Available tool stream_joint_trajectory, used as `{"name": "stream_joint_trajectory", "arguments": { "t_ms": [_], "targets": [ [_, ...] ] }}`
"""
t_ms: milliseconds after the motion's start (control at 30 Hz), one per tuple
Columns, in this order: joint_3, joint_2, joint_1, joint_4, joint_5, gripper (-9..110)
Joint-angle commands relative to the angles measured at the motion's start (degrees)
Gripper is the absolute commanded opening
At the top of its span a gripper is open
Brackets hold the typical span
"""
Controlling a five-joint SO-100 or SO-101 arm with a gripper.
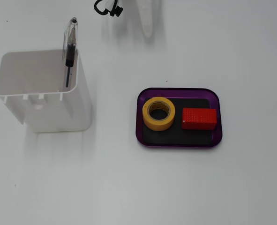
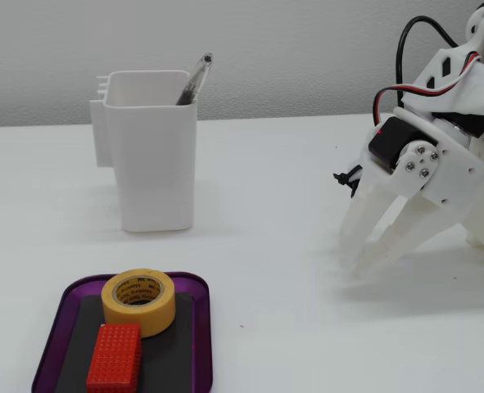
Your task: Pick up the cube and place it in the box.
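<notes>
The red cube [image 1: 199, 118] lies flat inside the purple box [image 1: 178, 90], on the right part of its black floor in a fixed view. It also shows at the front of the box [image 2: 53, 327] in the other fixed view, cube [image 2: 115, 358] touching or nearly touching the yellow tape roll. My white gripper [image 2: 356, 260] hangs near the table at the right, well away from the box, fingers together and empty. Only its tip [image 1: 148, 30] shows at the top edge of the view from above.
A yellow tape roll [image 1: 158, 124] sits in the box beside the cube, also seen in the other fixed view [image 2: 139, 315]. A tall white container [image 1: 58, 112] with a pen [image 1: 70, 47] stands to the left of the box, and appears in the other view [image 2: 156, 164] behind it.
</notes>
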Motion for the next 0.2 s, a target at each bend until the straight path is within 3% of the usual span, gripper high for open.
{"name": "stream_joint_trajectory", "arguments": {
  "t_ms": [0, 167],
  "targets": [
    [0.4, 6.1, -0.1, -0.5, 0.5, 0],
    [0.4, 6.1, -0.1, -0.5, 0.5, 0]
  ]
}}
